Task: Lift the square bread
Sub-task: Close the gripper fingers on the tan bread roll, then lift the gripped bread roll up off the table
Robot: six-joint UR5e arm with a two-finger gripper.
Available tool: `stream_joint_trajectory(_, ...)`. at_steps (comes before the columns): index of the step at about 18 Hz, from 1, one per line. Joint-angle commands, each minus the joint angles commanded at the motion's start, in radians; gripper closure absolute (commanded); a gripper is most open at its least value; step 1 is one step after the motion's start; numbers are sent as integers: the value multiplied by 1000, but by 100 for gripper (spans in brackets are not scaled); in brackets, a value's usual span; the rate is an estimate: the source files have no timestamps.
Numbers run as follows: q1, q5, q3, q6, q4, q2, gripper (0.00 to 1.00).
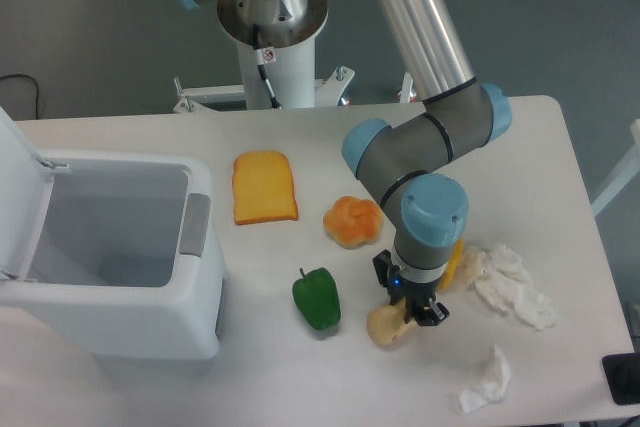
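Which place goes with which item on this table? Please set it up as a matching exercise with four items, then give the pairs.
Items:
1. toast slice
2. green pepper
3. square bread
4. bin

Places:
A. between the fingers of the gripper
B. at the table's left edge, lid open
C. lying flat behind the pepper, right of the bin
D. just left of the square bread, in front of the round bun

Pairs: 1-C, 2-D, 3-A, 4-B
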Motion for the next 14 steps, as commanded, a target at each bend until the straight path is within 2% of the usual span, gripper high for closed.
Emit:
stream_joint_trajectory(3, 3, 0, 6, 9, -2, 12, 75)
stream_joint_trajectory(8, 9, 3, 40, 9, -12, 69, 75)
stream_joint_trajectory(14, 18, -6, 46, 11, -132, 169, 75)
